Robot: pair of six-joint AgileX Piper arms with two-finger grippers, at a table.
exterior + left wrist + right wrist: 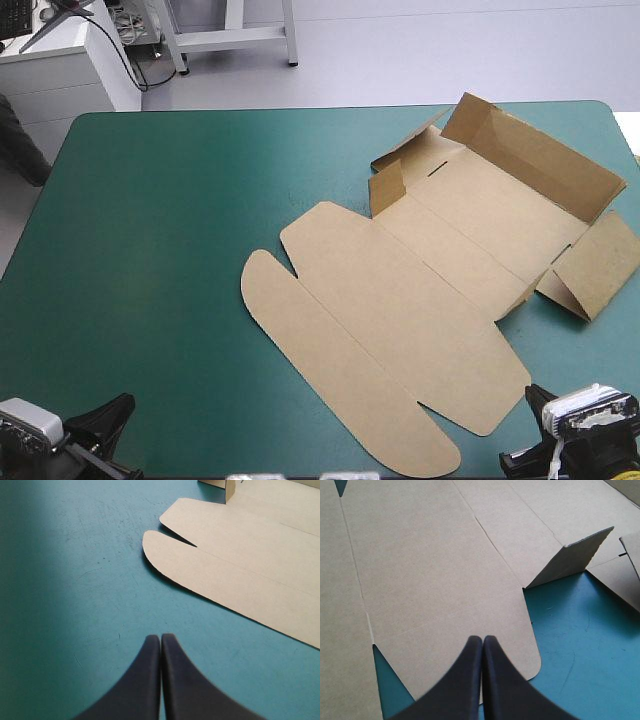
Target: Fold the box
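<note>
L claw (160,637) closed nr brown round-flapped board box (400,290).

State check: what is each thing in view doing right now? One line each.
box: open and unfinished; far wall raised, lid flat on the table.
left tool: shut, empty, over bare table short of the box.
right tool: shut, empty, by a corner of the lid.
</note>
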